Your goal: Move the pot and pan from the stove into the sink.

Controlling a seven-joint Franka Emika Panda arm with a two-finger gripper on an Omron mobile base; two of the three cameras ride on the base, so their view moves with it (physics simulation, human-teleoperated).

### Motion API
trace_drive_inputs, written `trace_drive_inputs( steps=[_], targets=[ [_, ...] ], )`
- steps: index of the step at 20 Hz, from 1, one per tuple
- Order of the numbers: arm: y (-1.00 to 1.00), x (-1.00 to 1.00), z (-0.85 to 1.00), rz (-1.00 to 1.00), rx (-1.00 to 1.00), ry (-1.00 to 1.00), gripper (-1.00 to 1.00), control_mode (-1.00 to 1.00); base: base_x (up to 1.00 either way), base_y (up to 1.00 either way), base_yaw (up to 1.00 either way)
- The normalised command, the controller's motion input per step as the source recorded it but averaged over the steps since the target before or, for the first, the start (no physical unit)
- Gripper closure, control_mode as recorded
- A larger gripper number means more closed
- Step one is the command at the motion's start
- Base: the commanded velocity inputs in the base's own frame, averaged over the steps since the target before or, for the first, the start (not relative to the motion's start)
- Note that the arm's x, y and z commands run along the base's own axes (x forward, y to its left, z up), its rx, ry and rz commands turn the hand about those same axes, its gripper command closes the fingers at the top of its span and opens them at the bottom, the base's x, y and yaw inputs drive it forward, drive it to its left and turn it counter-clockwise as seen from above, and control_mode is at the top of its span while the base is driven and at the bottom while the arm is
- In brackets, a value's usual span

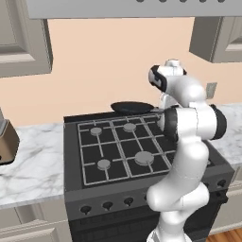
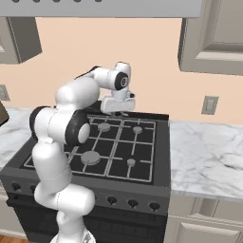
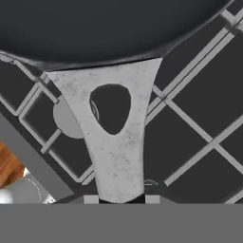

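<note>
The pan (image 1: 132, 107) is a shallow black disc over the back of the stove (image 1: 94, 156), just left of my hand. In the hand view its dark bowl (image 3: 109, 28) spans the top, and its grey speckled handle (image 3: 118, 156), which has an oval hole, runs down between my fingertips. My gripper (image 3: 121, 199) is shut on the end of that handle. From the right, the gripper (image 2: 121, 112) points down over the stove's (image 2: 142, 156) rear grates. The pot and the sink are out of view.
White marble counter lies on both sides of the stove (image 1: 33, 160) (image 2: 209, 156). A brown appliance (image 1: 5, 142) stands at the far left. Wall cabinets (image 2: 213, 38) and a range hood (image 1: 123, 7) hang overhead. Dark knobs (image 1: 108, 205) line the stove front.
</note>
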Motion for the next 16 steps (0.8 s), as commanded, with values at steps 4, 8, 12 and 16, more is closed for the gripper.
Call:
trace_drive_inputs(
  steps=[4, 8, 12, 16],
  targets=[
    [0.00, -0.89, 0.45, 0.11, 0.00, 0.01, 1.00, -1.00, 0.00, 0.00, 0.00],
    [0.00, -0.98, 0.44, 0.12, 0.00, 0.00, 1.00, -1.00, 0.00, 0.00, 0.00],
    [0.00, -0.96, 0.38, 0.14, 0.00, 0.00, 1.00, -1.00, 0.00, 0.00, 0.00],
    [0.00, -0.88, 0.22, 0.15, 0.00, -0.05, 1.00, -1.00, 0.00, 0.00, 0.00]
  ],
)
